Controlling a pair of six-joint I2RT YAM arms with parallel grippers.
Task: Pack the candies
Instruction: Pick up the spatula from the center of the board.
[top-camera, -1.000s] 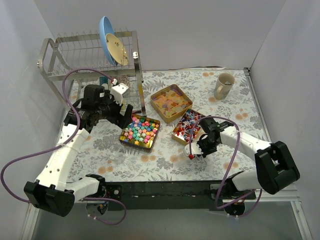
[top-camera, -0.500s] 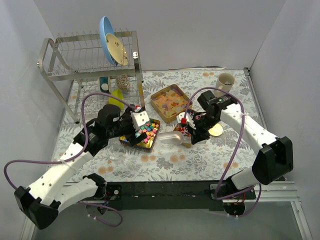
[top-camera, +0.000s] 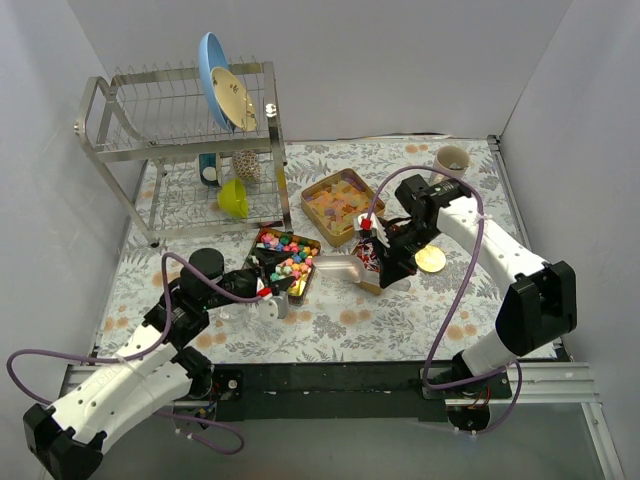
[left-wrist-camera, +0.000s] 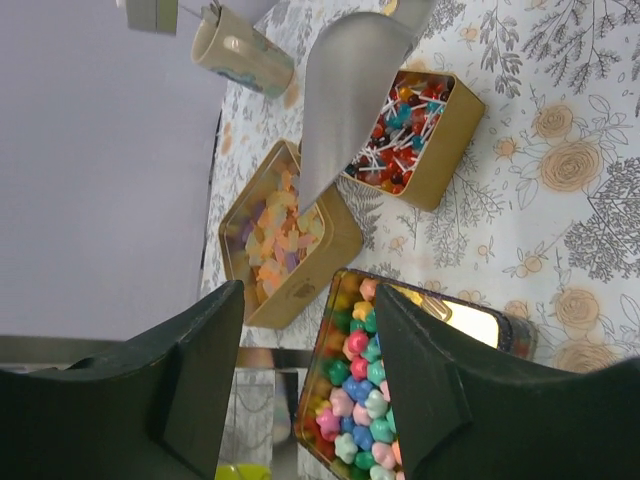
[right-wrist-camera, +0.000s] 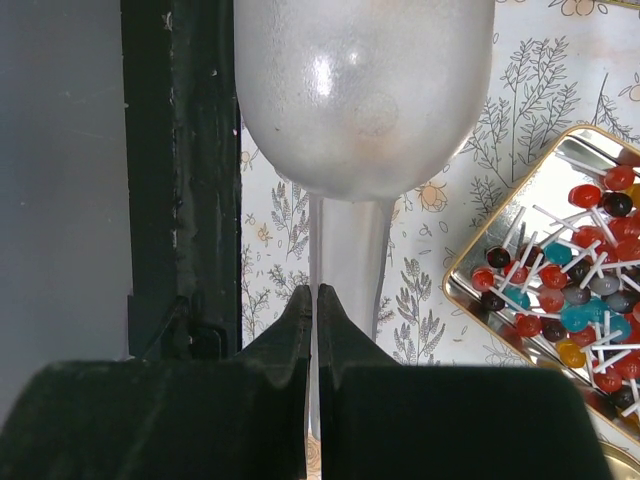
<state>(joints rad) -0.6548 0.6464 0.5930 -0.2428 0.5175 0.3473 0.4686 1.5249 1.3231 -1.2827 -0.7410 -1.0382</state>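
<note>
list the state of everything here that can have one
left pincer: open, empty
clear plastic scoop: held by its handle
right pincer: shut on that scoop
gold tin of pastel star candies: lid off, filled
gold tin of orange-yellow candies: lid off
gold tin of red and blue lollipops: lid off
beige mug: upright
blue plate: on edge in metal dish rack

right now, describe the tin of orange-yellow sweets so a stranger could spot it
Start at the metal dish rack at the far left. Just off its right end, take the gold tin farthest back, towards the mug. It alone holds orange-yellow candies; its neighbours hold pastel stars and lollipops.
</note>
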